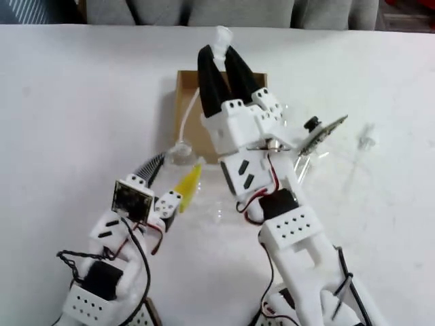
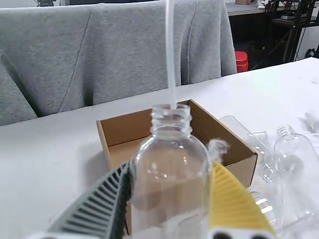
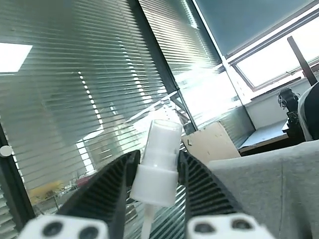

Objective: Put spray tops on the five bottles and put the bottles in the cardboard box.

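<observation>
Spray top [image 3: 158,172], pinched in the right hand [image 3: 158,159], hangs above the upright bottle [image 2: 169,199] clasped by the left hand [image 2: 170,172] just beside the cardboard box [image 2: 114,130], its thin tube [image 2: 170,59] pointing down to the bottle's open neck.

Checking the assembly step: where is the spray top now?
High view: the spray top is held by the right gripper, raised over the cardboard box, its tube reaching down to the mouth of the bottle the left gripper holds.
</observation>
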